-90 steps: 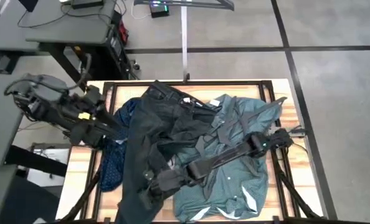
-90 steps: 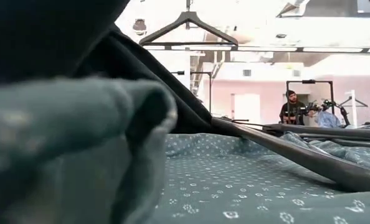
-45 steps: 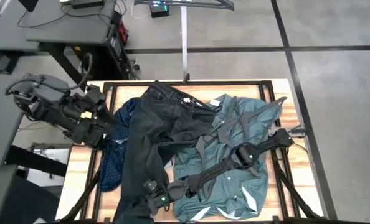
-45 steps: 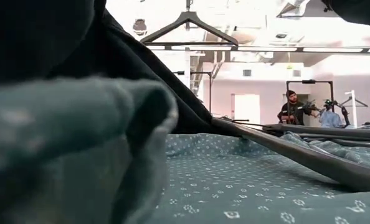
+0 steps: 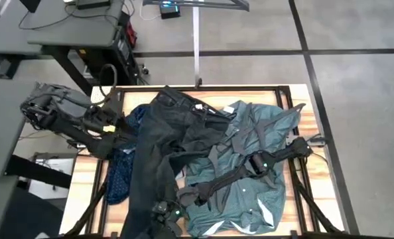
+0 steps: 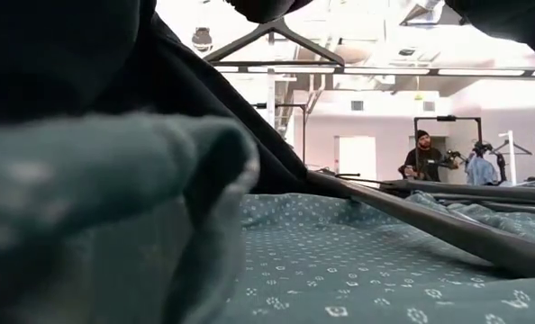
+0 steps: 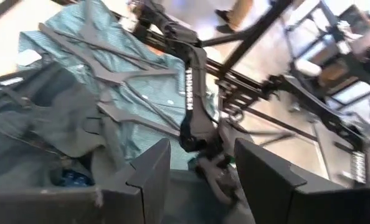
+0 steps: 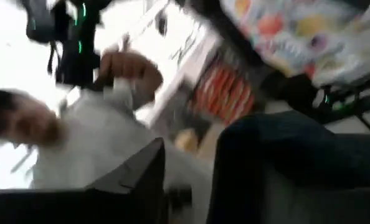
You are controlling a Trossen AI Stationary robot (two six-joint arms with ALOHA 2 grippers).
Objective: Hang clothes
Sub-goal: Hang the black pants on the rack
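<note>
Three garments lie heaped on the worktop (image 5: 311, 113) in the high view. The charcoal jeans (image 5: 158, 149) run from top centre down to the lower left edge, where their legs are cut off by the frame. The teal-green shirt (image 5: 263, 133) spreads over the right half, partly under the jeans and crossed by black hangers (image 5: 240, 141). The navy dotted shirt (image 5: 121, 174) shows only as a strip at left, mostly buried under the jeans.

The left gripper (image 5: 121, 136) sits at centre left, at the edge of the jeans and the navy cloth; in its wrist view the jaws stand apart with nothing between them. The right arm stretches diagonally across the teal shirt to the bottom centre, where the right gripper (image 5: 167, 216) meets the jeans' lower part. Its wrist view is badly blurred: dark denim fills the lower right beside one finger, and whether the jaws grip it cannot be told.

The low view is mostly blocked by close folds of cloth; a person (image 6: 421, 157) stands far behind.
</note>
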